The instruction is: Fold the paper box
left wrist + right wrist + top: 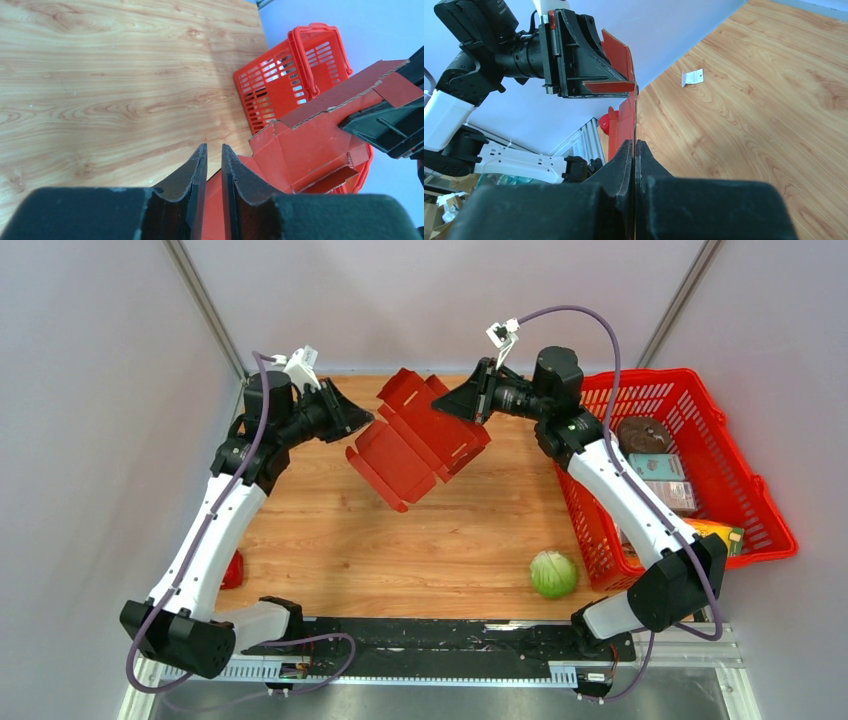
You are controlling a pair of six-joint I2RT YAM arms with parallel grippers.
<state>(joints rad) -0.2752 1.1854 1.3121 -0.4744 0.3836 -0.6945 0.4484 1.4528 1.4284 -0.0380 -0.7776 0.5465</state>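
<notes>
I am holding the paper box (420, 440) in the air above the worktop (400, 540), in the upper middle of the overhead view, so its creased panels and flaps are hanging free to bend. My right end effector (634, 142) is pinching one thin panel edge-on, anchoring the blank. My left end effector (213, 147) is standing narrow around a flap on the opposite side; whether it is gripping I cannot tell. The red mesh basket (740, 490) is sitting well apart at right.
</notes>
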